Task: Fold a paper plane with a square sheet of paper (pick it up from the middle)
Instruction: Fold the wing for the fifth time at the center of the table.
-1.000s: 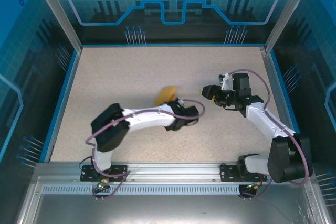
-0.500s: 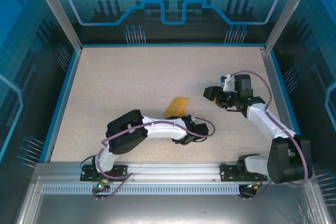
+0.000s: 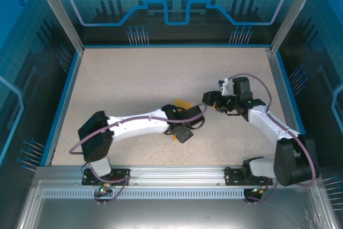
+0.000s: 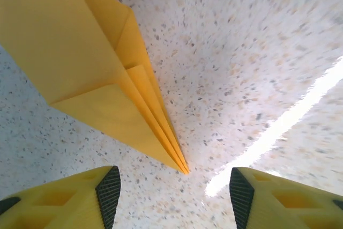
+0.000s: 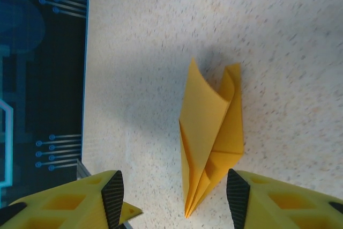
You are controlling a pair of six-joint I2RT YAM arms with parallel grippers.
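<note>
Orange paper plane (image 3: 181, 104) lies on speckled surface (image 3: 134, 73) near centre, well apart from every blue edge (image 3: 63, 105). Left hand (image 3: 182, 132) just near of plane, fingers spread, nothing between them. Wrist view: plane's pointed tip just ahead of gap. Right hand (image 3: 210, 100) just right of plane, fingers also spread, empty. Broad bare surface far and left. Right arm occupies near-right side.
</note>
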